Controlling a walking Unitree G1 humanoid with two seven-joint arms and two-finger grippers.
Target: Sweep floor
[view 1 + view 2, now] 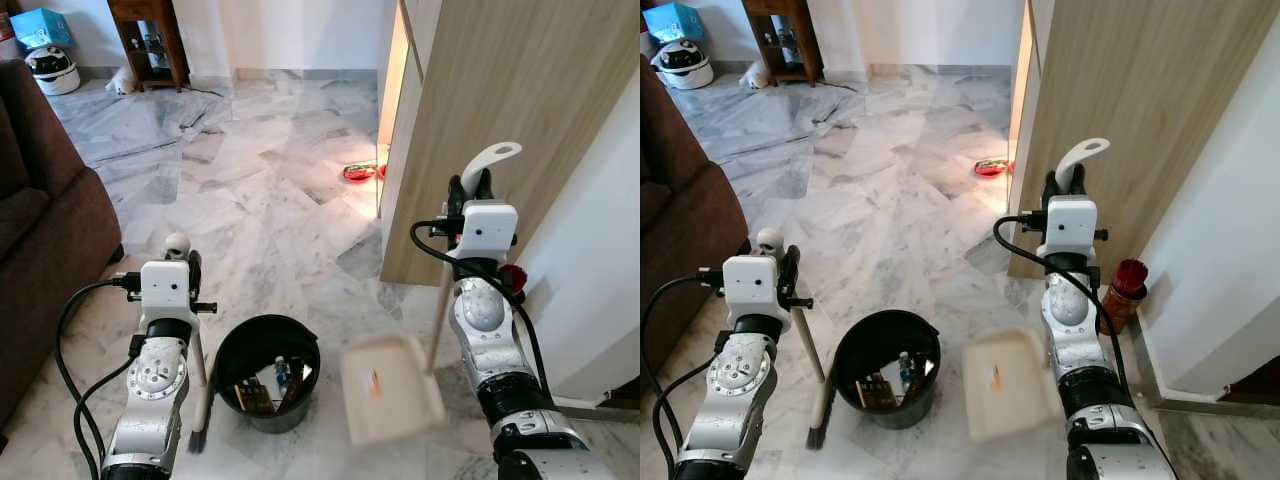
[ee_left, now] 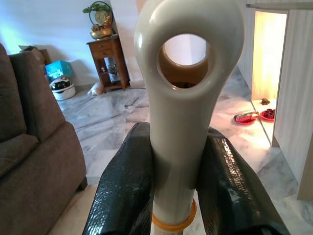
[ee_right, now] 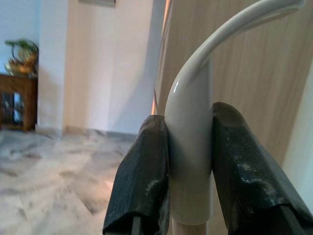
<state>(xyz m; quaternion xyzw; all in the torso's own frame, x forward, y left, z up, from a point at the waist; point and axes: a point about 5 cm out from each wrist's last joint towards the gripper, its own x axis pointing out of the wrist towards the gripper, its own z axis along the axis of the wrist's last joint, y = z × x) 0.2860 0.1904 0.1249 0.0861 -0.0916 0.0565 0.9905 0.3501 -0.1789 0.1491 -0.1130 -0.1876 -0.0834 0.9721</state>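
Broom (image 1: 200,375) stands upright at the left, its cream handle clamped between the two black fingers (image 2: 124,191) of the left gripper (image 2: 173,196), with the looped handle top rising above the fingertips. Its dark bristle head rests on the marble floor (image 1: 260,190) just beside a black bucket (image 1: 268,372), on the bucket's left. The bucket holds a few small items, among them what looks like a bottle; any labels on them are too small to read. A brown sofa (image 1: 40,230) sits along the far left.

Just right of the bucket, a cream dustpan (image 1: 390,388) is blurred, tilted beside the bucket's rim, with a small orange speck on its tray. Its long thin handle runs up to the right gripper (image 3: 190,161), whose fingers (image 3: 239,166) are closed around the pale grip below the curved hook end. This gripper is held near a wood-panelled cabinet (image 1: 500,110). A red container (image 1: 1125,290) stands on the floor by the cabinet's corner, against the white wall. No writing can be read anywhere.
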